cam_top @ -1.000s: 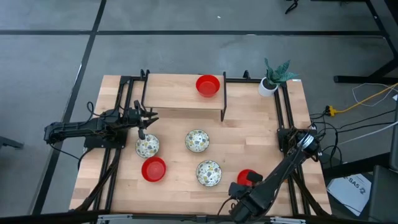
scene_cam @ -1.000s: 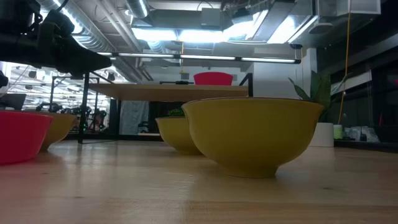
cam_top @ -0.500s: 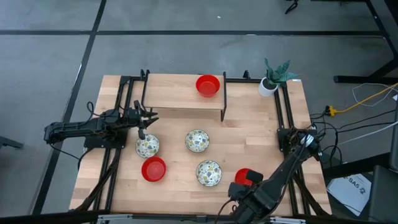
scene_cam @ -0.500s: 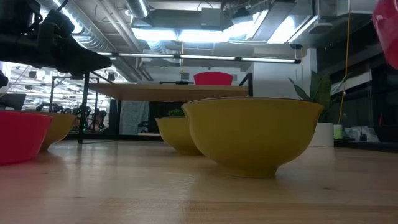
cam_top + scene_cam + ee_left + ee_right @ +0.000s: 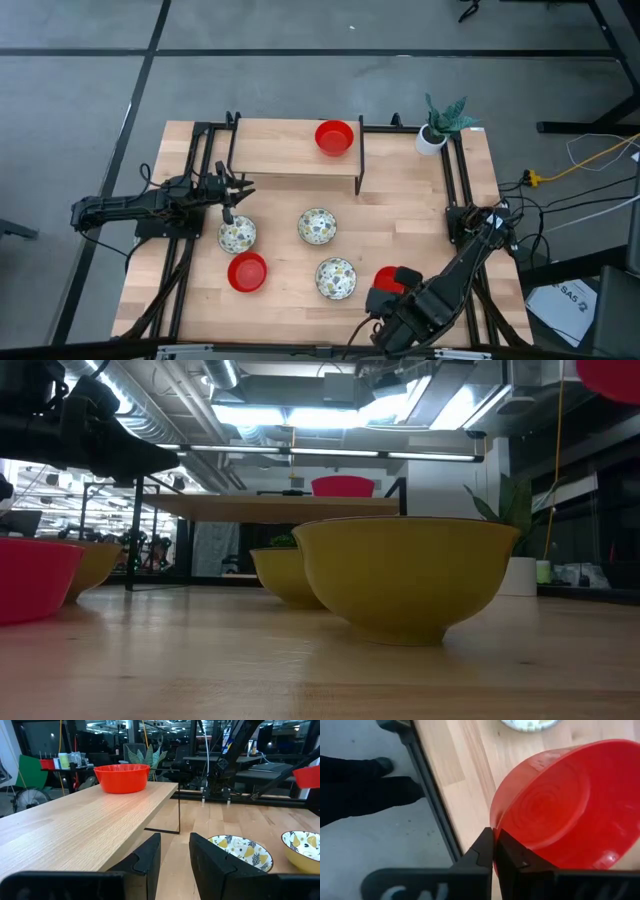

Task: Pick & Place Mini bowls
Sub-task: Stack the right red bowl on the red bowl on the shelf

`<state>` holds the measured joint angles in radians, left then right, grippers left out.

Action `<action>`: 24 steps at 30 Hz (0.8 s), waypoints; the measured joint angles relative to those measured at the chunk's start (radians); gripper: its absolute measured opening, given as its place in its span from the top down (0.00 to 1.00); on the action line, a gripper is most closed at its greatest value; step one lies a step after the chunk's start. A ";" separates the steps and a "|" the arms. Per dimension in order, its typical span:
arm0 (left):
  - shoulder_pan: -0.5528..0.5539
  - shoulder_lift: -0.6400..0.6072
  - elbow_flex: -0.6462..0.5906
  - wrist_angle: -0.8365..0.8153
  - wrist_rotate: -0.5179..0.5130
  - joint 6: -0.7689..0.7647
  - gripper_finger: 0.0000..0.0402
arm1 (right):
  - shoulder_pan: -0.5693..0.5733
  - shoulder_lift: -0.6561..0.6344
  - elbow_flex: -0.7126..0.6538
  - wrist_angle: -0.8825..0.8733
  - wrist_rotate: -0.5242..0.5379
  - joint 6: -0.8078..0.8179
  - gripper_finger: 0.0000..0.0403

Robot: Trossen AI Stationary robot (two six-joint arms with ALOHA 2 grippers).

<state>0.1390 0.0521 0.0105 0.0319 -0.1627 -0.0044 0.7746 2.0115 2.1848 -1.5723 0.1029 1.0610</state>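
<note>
**Surfaces and finishes**

The desk (image 5: 400, 215) is pale wood with a smooth, matt grain, as is the raised shelf (image 5: 75, 827). The red bowl (image 5: 560, 805) looks like glossy plastic, faintly ringed inside. The patterned bowls (image 5: 318, 227) shine like glazed ceramic. The left claw (image 5: 175, 857) is matt black plastic; the frame rails (image 5: 455, 180) are dark metal.

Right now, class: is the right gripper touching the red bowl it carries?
Touching. The right wrist view shows the right gripper with its fingers pinched shut on the rim of the red bowl.
</note>
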 joint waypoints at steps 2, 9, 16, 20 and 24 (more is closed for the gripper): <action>0.000 0.000 0.000 0.000 0.000 0.000 0.76 | -0.008 0.000 0.028 0.002 0.011 -0.021 0.98; 0.000 0.000 0.000 0.000 0.000 0.000 0.76 | -0.046 0.000 0.100 0.001 0.045 -0.144 0.98; 0.000 0.000 0.000 0.000 0.000 0.000 0.76 | -0.100 0.001 0.158 0.024 0.047 -0.276 0.98; 0.000 0.000 0.000 0.000 0.000 0.000 0.76 | -0.135 0.000 0.172 0.066 0.047 -0.381 0.98; 0.000 0.000 0.000 0.000 0.000 0.000 0.76 | -0.169 0.000 0.172 0.086 0.019 -0.487 0.98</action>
<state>0.1394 0.0521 0.0105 0.0322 -0.1627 -0.0044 0.6059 2.0117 2.3569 -1.4866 0.1214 0.5740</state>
